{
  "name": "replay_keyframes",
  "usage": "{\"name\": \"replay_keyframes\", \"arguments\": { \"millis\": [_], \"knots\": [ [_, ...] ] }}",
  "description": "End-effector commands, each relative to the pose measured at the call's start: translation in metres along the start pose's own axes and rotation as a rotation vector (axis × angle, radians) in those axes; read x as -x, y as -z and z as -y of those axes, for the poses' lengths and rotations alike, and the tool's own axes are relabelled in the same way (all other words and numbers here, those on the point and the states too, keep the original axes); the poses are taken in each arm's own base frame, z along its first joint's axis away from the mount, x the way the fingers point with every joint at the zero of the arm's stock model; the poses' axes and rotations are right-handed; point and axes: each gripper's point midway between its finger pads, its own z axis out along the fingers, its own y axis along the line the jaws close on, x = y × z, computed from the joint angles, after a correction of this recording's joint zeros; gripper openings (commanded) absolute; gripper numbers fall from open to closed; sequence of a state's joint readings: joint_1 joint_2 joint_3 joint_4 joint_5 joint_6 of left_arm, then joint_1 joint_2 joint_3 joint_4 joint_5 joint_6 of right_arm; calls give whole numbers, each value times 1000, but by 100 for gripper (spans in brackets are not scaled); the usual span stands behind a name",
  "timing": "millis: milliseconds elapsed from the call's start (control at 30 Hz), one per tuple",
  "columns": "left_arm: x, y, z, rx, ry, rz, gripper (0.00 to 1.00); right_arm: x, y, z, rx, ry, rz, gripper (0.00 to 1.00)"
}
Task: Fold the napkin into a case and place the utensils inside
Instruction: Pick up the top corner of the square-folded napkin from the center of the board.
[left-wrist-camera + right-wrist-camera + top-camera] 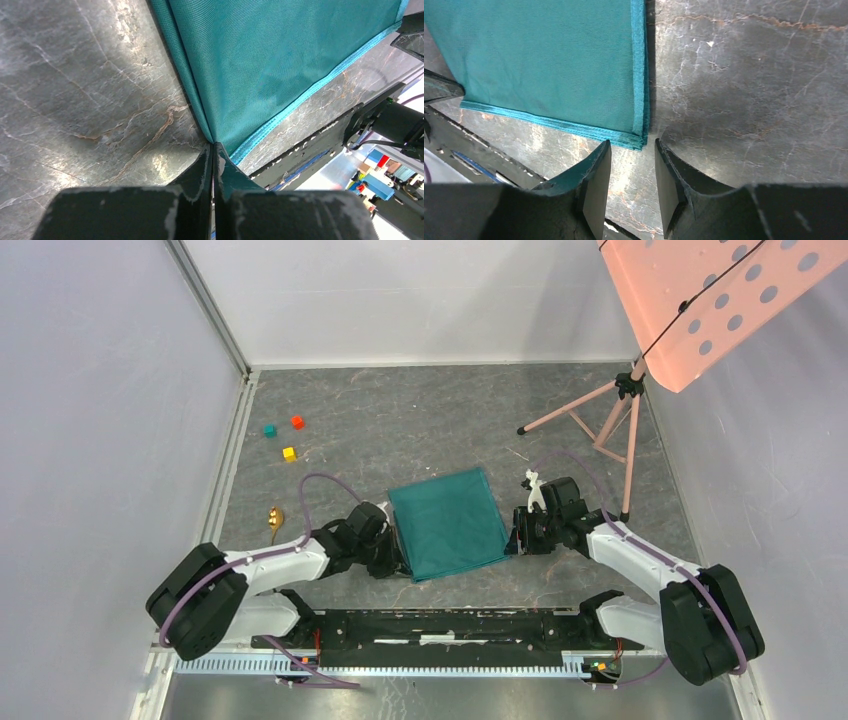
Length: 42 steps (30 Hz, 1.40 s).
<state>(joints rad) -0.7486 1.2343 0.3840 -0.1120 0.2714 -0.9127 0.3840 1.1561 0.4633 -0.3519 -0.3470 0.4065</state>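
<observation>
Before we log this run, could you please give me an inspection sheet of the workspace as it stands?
Surface: grey marbled table.
Job's things: teal napkin flat at centre; gold spoon lies left of it; blue utensil not seen.
Clutter: cubes, red, yellow and teal, far left.
Grippers: left gripper shut on the napkin's corner; right gripper open beside another corner, not touching it.
Cables: purple cables loop over both arms.
Surroundings: pink perforated panel on a tripod, far right.
</observation>
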Motion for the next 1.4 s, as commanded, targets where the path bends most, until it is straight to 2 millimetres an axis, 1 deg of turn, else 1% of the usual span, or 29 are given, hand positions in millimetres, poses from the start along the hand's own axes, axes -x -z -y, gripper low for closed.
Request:
{"name": "replay_keyframes", "arguments": {
  "millis": [0,67,100,133,167,200,233,300,400,500,533,700,767,833,967,1067,1167,1267,1367],
  "knots": [
    [-14,-3,-23,63,13,-23,3,16,5,-14,56,3,52,43],
    [-13,0,-17,39,16,-18,8,16,5,-14,57,4,49,43],
    [-12,2,-14,31,24,-18,13,15,4,-14,56,4,46,43],
    [-12,4,-10,17,28,-14,20,16,4,-14,57,2,48,43],
    [-12,6,-7,8,35,-13,31,16,4,-14,59,-2,50,43],
    [-12,8,-5,1,45,-16,44,15,3,-14,60,-5,48,43],
    [-14,10,-2,-8,54,-20,51,15,3,-15,64,-5,47,42],
    [-15,11,4,-26,56,-27,57,17,4,-16,68,-5,51,40],
    [-15,10,7,-26,37,-31,58,20,4,-16,62,2,61,35],
    [-20,3,4,8,18,-71,59,18,3,-13,53,4,51,35],
    [-22,0,2,21,12,-84,58,17,2,-13,54,6,46,36],
    [-31,-8,-16,91,7,-109,44,17,3,-12,48,14,46,36],
    [-32,-9,-21,105,10,-108,34,16,3,-11,44,21,40,36],
    [-34,-8,-25,116,10,-107,26,16,4,-11,44,22,38,36],
    [-34,-6,-27,120,8,-97,20,16,6,-12,44,27,41,36],
    [-33,-6,-26,115,9,-90,19,19,8,-14,46,30,48,39],
    [-32,-7,-23,105,9,-91,21,23,11,-16,49,33,60,40],
    [-31,-7,-22,101,7,-88,22,26,13,-19,56,34,70,38],
    [-31,-8,-24,106,9,-88,22,25,10,-22,82,29,66,34]
  ]
}}
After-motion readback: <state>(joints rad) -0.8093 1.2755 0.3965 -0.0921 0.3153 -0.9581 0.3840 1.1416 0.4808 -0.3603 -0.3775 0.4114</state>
